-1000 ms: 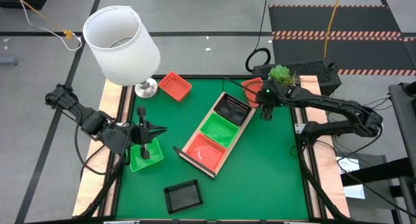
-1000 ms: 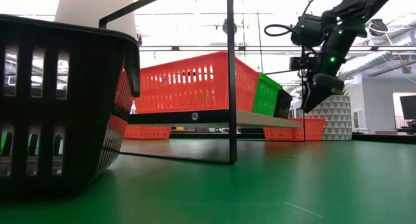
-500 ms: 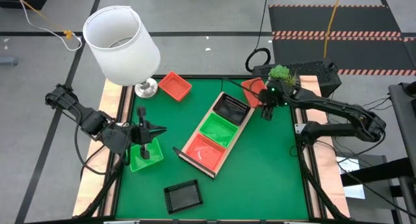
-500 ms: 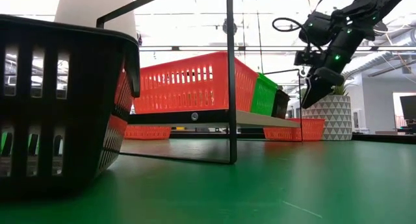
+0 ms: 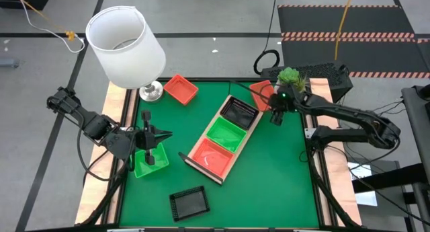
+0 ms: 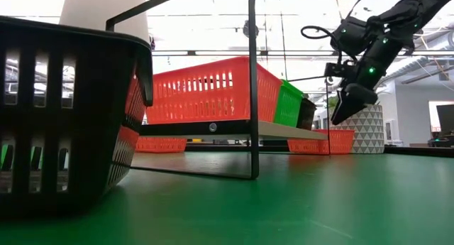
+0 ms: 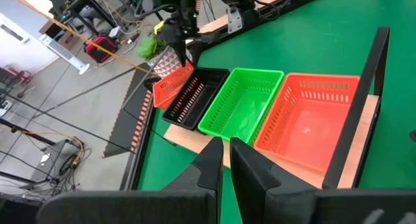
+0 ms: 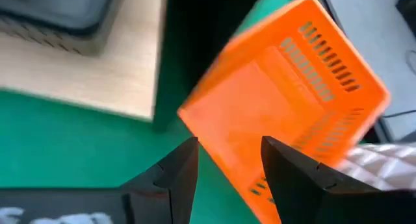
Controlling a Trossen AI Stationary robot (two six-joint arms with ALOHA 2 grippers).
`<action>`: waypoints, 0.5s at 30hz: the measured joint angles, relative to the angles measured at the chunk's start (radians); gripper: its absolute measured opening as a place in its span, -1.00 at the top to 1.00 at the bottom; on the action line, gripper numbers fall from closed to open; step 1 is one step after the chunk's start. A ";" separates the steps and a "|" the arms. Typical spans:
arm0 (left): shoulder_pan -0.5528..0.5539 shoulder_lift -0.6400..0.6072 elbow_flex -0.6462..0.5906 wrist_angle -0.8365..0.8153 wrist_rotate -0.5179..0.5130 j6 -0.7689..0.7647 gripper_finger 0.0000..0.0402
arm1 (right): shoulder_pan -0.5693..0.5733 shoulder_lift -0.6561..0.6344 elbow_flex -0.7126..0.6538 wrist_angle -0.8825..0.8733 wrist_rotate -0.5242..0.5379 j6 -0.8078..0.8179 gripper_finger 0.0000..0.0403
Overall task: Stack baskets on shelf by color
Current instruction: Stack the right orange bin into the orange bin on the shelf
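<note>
1. Green matting covers the bench [image 5: 282, 171], with a white lamp [image 5: 126, 47] at the upper left of the frame and the shelf [image 5: 222, 139] lying diagonally at centre, holding a black, a green and an orange basket in a row.
2. The right claw [image 5: 274, 116] hangs with fingers spread and empty beside the shelf's black end; the loose orange basket [image 5: 262, 93] lies just above it in the frame, its long axis roughly across the shelf's, nearer the right arm by far.
3. The left claw [image 5: 149, 139] is nearly closed, empty, over a green basket [image 5: 149, 163] at lower left.
4. Against the earlier frames, the right claw has turned and shifted slightly; the left has not moved.
</note>
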 joint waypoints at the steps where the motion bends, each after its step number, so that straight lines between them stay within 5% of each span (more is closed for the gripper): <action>1: 0.000 0.000 0.000 0.000 0.000 -0.001 0.85 | -0.002 0.000 -0.011 0.014 -0.001 0.000 0.20; 15: 0.000 0.000 0.000 -0.001 0.000 -0.015 0.85 | -0.012 -0.018 -0.046 0.047 0.008 0.025 0.20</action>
